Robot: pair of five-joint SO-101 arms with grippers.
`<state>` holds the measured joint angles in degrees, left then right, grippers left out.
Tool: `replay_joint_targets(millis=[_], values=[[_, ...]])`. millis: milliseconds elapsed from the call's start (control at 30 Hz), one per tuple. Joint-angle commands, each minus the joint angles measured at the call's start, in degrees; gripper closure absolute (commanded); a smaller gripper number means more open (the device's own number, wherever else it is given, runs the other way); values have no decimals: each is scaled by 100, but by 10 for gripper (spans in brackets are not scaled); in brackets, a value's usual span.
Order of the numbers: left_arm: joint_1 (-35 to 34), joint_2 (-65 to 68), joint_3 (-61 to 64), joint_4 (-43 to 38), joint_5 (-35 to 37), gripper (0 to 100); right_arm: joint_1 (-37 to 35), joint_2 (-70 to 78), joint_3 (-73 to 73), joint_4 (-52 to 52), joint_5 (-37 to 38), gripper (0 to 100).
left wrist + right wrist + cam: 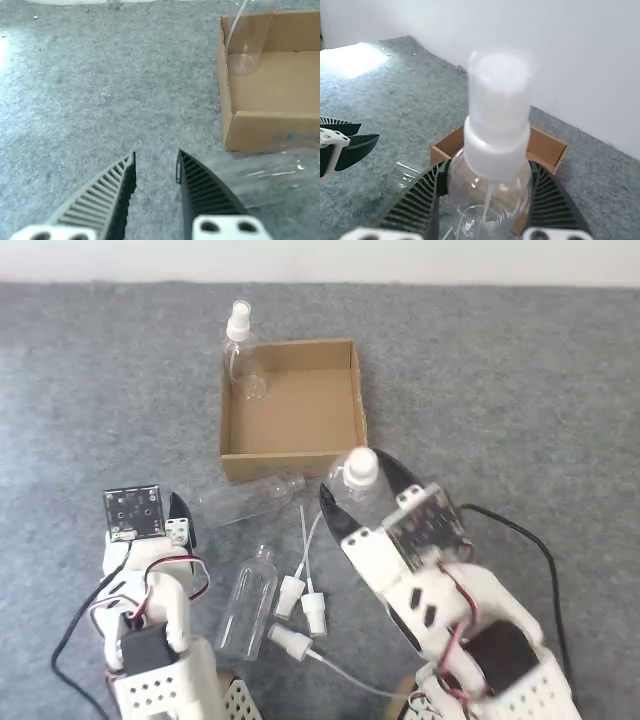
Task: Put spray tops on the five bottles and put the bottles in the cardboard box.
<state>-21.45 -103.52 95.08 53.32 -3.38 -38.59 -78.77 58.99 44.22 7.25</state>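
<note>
Bottle in grip: the held bottle point(358, 472), spray top on, sits upright between the fingers of the right end effector point(487, 172). The jaws are closed on its clear body just under the neck. In the high view it is right of centre, at the near right corner of the cardboard box point(290, 462) and not yet over the box floor.

Left end effector point(155, 159): partly open and holding nothing, at the lower left of the high view, low over the surface point(500, 390).

Box contents: one capped bottle point(240, 345) stands in the far left corner.

Loose parts: one open bottle point(250, 498) lies against the box's near wall. A second lying bottle point(248, 602) and three spray tops point(314, 612) with trailing tubes lie at lower centre.

Risk, wall strike: lowering from here would likely land the bottle's base on the box wall. That could tip the bottle in the grip or shove the light box.

Risk, slip: the body is round, smooth plastic held high up, so it may twist or slide if bumped.

Risk, topple: released upright, it could fall over, or knock the standing bottle if carried too far.

Risk, rolling: the lower right-hand finger is near the bottle by the wall, and a nudge would probably send it rolling.
</note>
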Motion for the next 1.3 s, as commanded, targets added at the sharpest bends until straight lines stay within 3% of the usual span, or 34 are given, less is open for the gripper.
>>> replay_joint_targets(millis=[0, 467, 1267], values=[[-9, -97, -48, -193, -18, 876, 75, 699, -492, -488, 62, 887], [-9, -97, -40, -202, -35, 876, 75, 2826, -1670, -1086, 44, 887], [-18, -97, -31, -202, -35, 876, 48, 5007, -1837, -4013, 62, 887]])
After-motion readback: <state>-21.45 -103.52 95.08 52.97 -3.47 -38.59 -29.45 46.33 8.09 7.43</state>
